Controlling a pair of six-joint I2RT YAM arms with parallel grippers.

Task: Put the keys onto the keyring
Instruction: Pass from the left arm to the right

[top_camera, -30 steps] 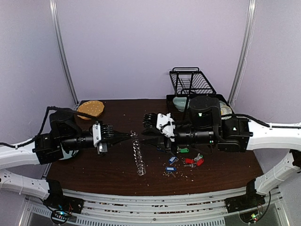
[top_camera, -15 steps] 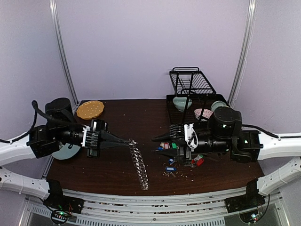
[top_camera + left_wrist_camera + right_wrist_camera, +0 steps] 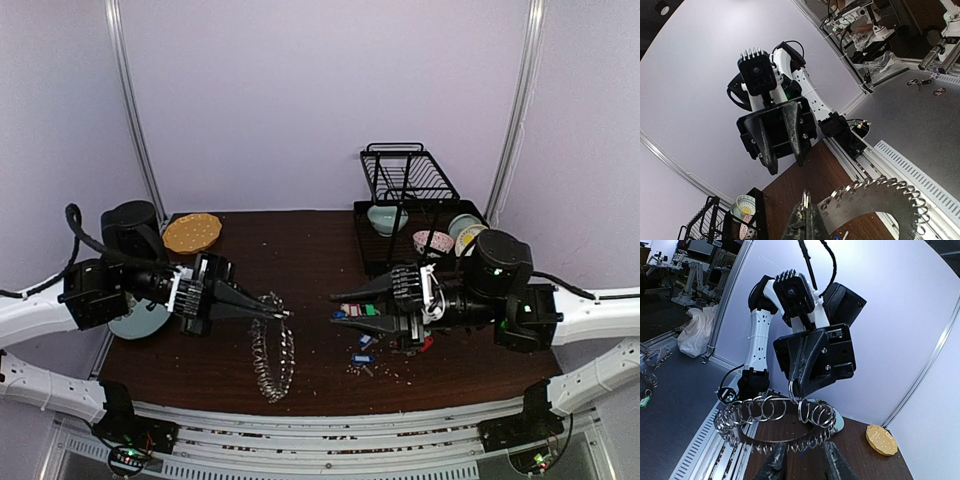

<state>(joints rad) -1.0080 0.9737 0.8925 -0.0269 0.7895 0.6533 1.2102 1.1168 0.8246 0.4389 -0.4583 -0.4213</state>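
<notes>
1. The left gripper [image 3: 283, 315] has its jaws closed tight on one ring of the keyring [image 3: 259, 350]. The left wrist view confirms a ring pinched at the fingertips.
2. The keyring hangs from that grip as an open loop. Its lower end is at or near the table [image 3: 300, 250], left of centre; whether it touches cannot be told.
3. The right gripper [image 3: 337, 308] points at the left gripper from the right, with a gap between the two. Its jaws stand partly apart, and nothing is seen between them.
4. The keys [image 3: 363, 358] lie loose on the table below and beside the right gripper, well apart from the keyring. Blue, green and red tags are visible. None of the keys is on the ring.
5. A black wire dish rack [image 3: 408, 172] stands on a black tray at the far right corner.
6. The tray holds a teal bowl [image 3: 386, 218], a patterned bowl [image 3: 431, 241] and further crockery [image 3: 463, 230] leaning at its right end, partly hidden by the right arm.
7. A pale blue-grey plate [image 3: 135, 322] sits at the left edge, largely covered by the left arm, so its contents cannot be told.
8. A tan round disc [image 3: 193, 232] lies at the far left corner.
</notes>
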